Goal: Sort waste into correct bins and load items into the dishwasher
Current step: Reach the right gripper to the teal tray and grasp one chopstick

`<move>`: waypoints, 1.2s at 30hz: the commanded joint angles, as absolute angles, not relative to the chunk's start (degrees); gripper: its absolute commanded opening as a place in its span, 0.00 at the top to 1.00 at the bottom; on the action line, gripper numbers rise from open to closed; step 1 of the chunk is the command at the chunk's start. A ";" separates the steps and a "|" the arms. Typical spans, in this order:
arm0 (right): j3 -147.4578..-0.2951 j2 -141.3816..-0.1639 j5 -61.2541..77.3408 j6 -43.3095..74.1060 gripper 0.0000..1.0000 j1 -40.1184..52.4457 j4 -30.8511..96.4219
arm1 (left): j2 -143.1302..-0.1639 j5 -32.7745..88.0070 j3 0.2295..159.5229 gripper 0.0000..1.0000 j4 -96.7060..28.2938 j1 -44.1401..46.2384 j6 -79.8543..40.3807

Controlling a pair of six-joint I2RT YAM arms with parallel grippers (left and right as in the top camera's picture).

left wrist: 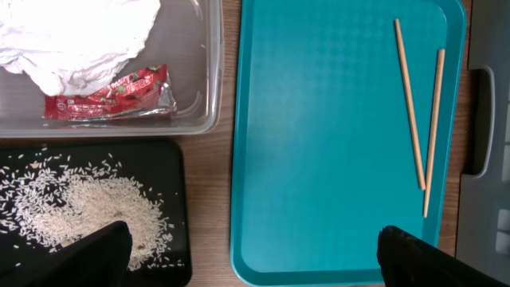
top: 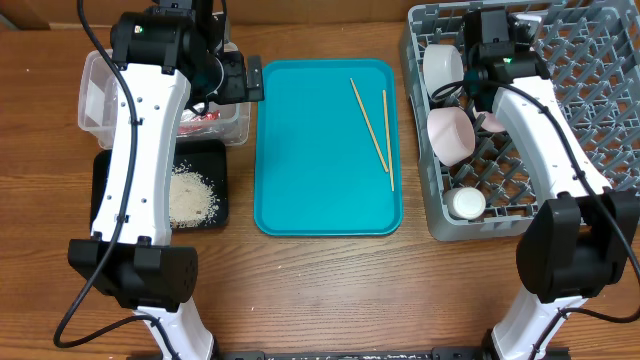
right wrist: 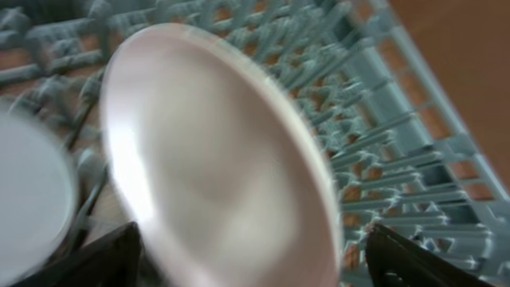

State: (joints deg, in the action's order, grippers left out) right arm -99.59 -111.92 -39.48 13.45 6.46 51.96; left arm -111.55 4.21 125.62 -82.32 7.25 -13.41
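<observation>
Lower part of the left wrist view: the left gripper (left wrist: 255,267) hangs released, fingers wide apart, holding nothing. Above it, two chopsticks (left wrist: 409,104) lie on the teal tray (left wrist: 319,159). At upper left the clear tub (left wrist: 211,80) holds the napkin (left wrist: 72,40) and the red wrapper (left wrist: 107,94). Rice (left wrist: 88,211) sits in the black tray (left wrist: 171,159) at lower left. At the overhead's upper right, over the rack (top: 600,120), the right gripper (right wrist: 251,267) is spread wide, with the blurred, tilted plate (right wrist: 215,159) between its fingers, no contact visible.
</observation>
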 commanded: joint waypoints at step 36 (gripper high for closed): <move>-106.87 -128.33 -7.05 7.42 0.52 25.34 60.03 | -110.98 3.86 125.51 0.00 -82.28 7.14 -13.96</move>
